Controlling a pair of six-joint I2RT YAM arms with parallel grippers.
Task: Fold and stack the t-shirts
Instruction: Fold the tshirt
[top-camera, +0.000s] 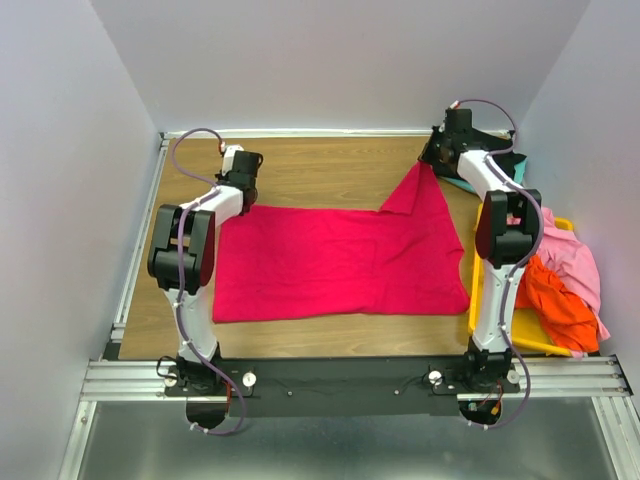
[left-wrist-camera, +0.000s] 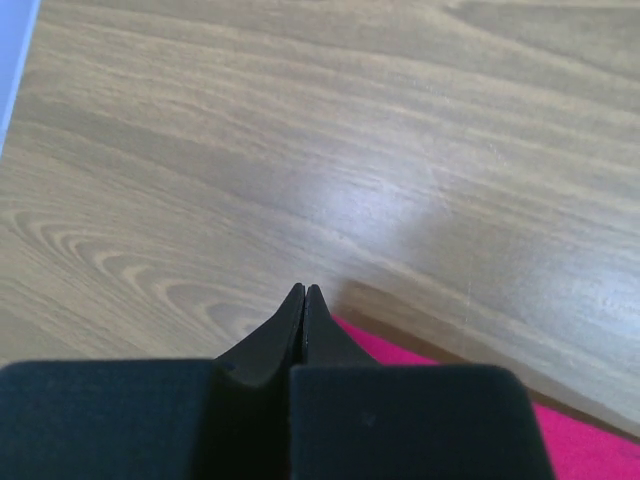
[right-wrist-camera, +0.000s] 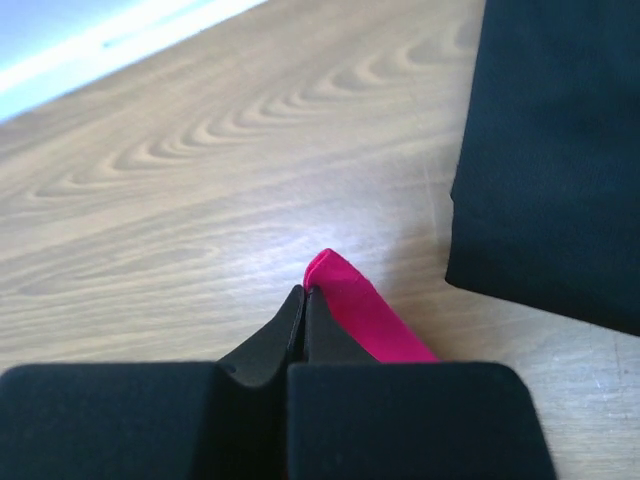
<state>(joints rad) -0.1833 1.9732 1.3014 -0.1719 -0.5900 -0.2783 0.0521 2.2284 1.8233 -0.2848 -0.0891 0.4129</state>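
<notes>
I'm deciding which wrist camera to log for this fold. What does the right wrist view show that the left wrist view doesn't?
Only the right wrist view: a tip of the red t-shirt pinched in the shut right gripper, and a black t-shirt lying to the right. Only the left wrist view: the left gripper, shut, with red cloth lying flat beside it; no cloth shows between its fingers. Both: the wooden table and red fabric near closed black fingers.

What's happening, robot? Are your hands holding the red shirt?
Right gripper shut on crimson t-shirt corner, lifted. Left gripper shut beside its far edge, grip unclear. Folded black shirt close by, not blocking.
</notes>
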